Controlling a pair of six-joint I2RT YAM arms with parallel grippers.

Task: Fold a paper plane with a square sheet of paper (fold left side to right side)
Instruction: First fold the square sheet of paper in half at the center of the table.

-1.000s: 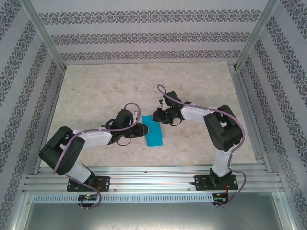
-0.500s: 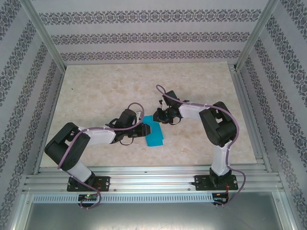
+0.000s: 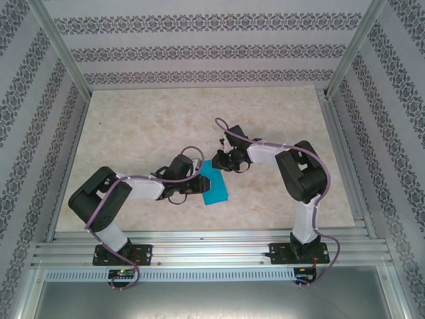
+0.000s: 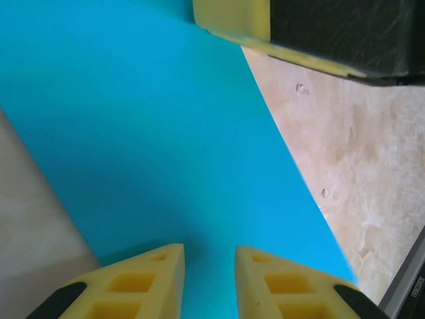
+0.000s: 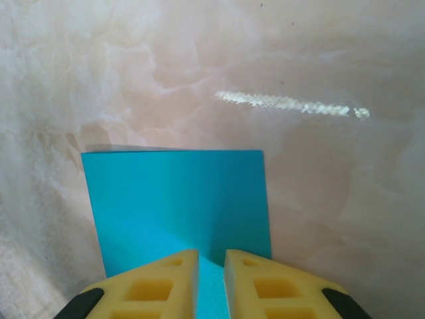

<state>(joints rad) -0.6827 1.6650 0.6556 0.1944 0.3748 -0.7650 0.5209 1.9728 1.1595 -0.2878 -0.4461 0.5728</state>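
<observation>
The square sheet of paper (image 3: 216, 189) lies folded into a narrow cyan-blue strip at the table's middle. My left gripper (image 3: 198, 181) reaches in from the left, its yellow fingertips (image 4: 149, 269) down on the strip's left part. Its jaws stand a little apart, with flat paper (image 4: 166, 133) showing in the gap. My right gripper (image 3: 216, 161) sits at the strip's far end. In the right wrist view the right gripper (image 5: 211, 260) has a narrow gap, and the paper (image 5: 176, 199) stretches away from the tips. One right finger (image 4: 232, 16) shows in the left wrist view.
The marble-patterned table (image 3: 133, 126) spreads bare to the left and behind the arms. Aluminium frame rails (image 3: 199, 242) run along the near edge, with posts (image 3: 63, 50) at the back corners. Patterned walls close in three sides.
My left gripper has slid right, a little over the strip's left part and come down. The right gripper has lowered slightly at the far end and narrowed a little.
</observation>
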